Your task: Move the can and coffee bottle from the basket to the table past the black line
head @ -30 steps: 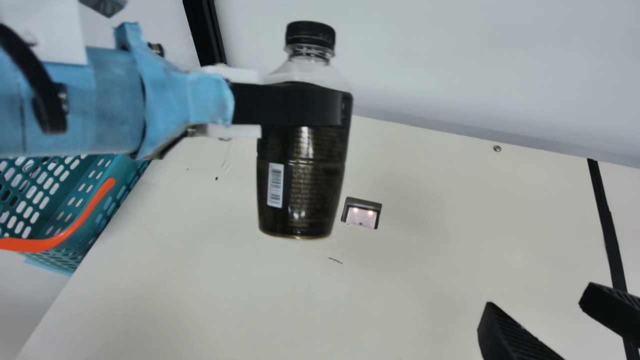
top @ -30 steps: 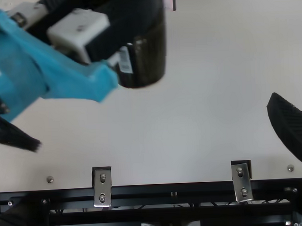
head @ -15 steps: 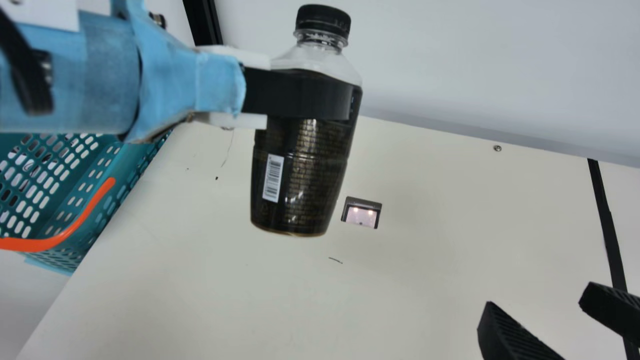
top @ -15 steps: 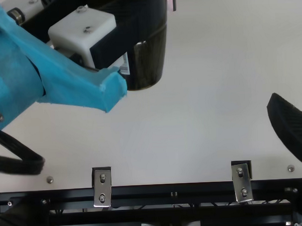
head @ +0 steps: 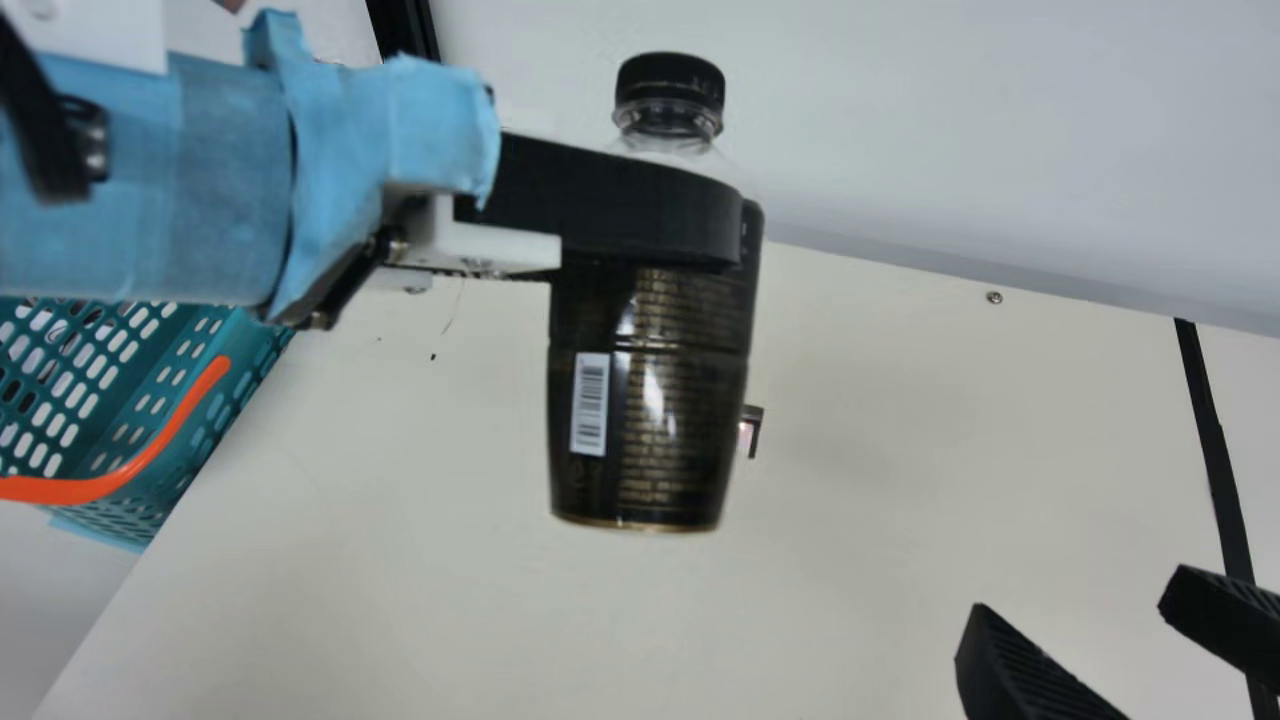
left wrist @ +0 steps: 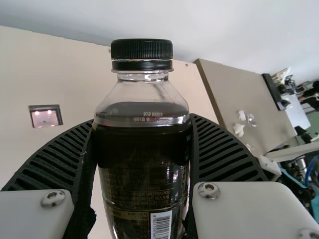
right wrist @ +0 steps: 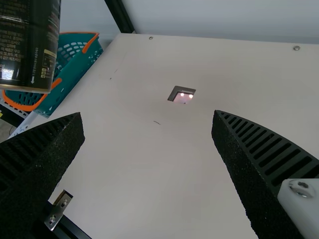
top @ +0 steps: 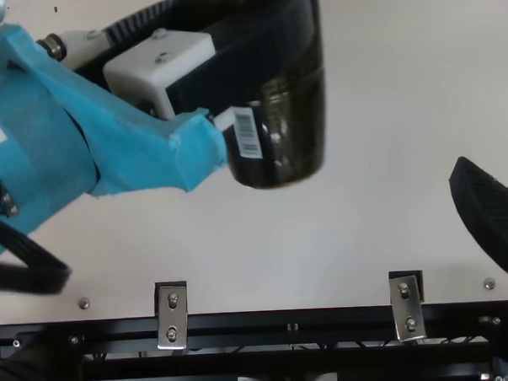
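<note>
Teal plastic is forming the basket [head: 195,465], and its orange handle [head: 120,480] is lying along the side. Over the worktop [head: 400,580], between this basket and the black line [head: 1212,450], I am holding the coffee bottle [head: 650,400] in my left gripper [left wrist: 142,122]. Its ribbed fingers are standing only as far apart as the body is wide, and they are pressing from two opposite sides, just below the clear shoulder. I think this place is serving well: the black cap [head: 670,85] is staying out of the grip and the base is hanging free for meeting the worktop first. The bottle is standing nearly upright in the grip, so probably I am needing only little correction before the placing.

My right gripper [head: 1080,605] is waiting wide open near the black line, with nothing between its fingers. In my judgement, the transfer of the bottle is only partly done, because it is hanging on the basket side of the line. The next move is asking for a path across the line, clear of the right gripper; smooth plastic could be slipping if I am hurrying.
</note>
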